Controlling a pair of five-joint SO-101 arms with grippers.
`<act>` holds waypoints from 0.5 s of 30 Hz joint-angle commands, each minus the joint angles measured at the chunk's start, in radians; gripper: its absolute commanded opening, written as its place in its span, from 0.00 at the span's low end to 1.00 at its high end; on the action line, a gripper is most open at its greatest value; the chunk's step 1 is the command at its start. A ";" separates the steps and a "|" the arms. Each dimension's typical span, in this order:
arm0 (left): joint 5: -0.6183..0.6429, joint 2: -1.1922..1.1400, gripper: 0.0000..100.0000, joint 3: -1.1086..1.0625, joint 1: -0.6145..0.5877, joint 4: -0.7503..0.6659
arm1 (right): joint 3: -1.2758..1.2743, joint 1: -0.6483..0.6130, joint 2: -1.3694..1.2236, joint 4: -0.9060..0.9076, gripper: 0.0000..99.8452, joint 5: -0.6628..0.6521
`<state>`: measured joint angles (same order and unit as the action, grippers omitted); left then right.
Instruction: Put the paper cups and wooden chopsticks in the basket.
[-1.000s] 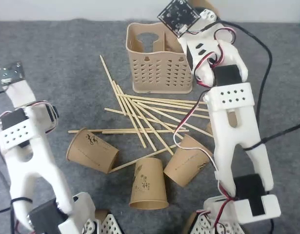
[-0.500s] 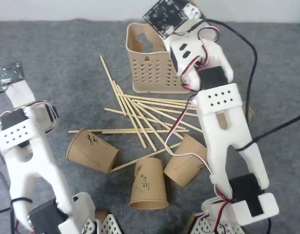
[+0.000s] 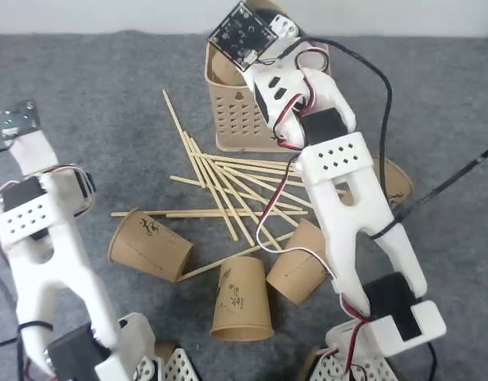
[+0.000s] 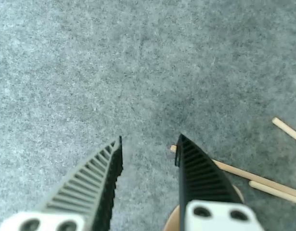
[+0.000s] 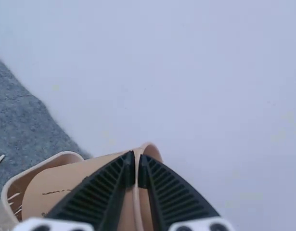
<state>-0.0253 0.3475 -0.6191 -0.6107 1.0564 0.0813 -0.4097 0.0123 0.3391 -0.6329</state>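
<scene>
Cup (image 5: 66, 192) rim is pinched between the fingers of the right gripper (image 5: 136, 168), which hangs right at the mouth of the basket (image 3: 240, 119). The step seems best done by lowering until the base is well inside the walls, then letting go. The basket's rim just beneath the gripper is the edge to mind. Chopsticks (image 3: 228, 186) and loose cups (image 3: 148, 244) lie nearer the arm bases. The left gripper (image 4: 148, 154) hangs spread over bare carpet (image 4: 138, 57), well apart.
</scene>
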 commanded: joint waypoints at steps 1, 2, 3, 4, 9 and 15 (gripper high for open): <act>-0.005 0.006 0.17 0.010 0.000 -0.025 | 0.026 0.044 0.107 -0.019 0.01 -0.002; -0.005 0.006 0.17 0.010 0.002 -0.025 | 0.025 0.056 0.122 -0.018 0.01 -0.015; -0.005 0.006 0.17 0.010 0.002 -0.025 | 0.023 0.068 0.133 -0.018 0.01 -0.031; -0.005 0.006 0.17 0.010 0.002 -0.025 | 0.023 0.077 0.143 -0.018 0.01 -0.041; -0.005 0.006 0.17 0.010 0.002 -0.025 | 0.020 0.134 0.150 -0.016 0.01 -0.063; -0.005 0.006 0.17 0.010 0.000 -0.025 | -0.055 0.160 0.150 -0.027 0.01 -0.140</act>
<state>-0.0253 0.3475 -0.6191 -0.6122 1.0564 0.0307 -0.2654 0.1028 0.3391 -0.7311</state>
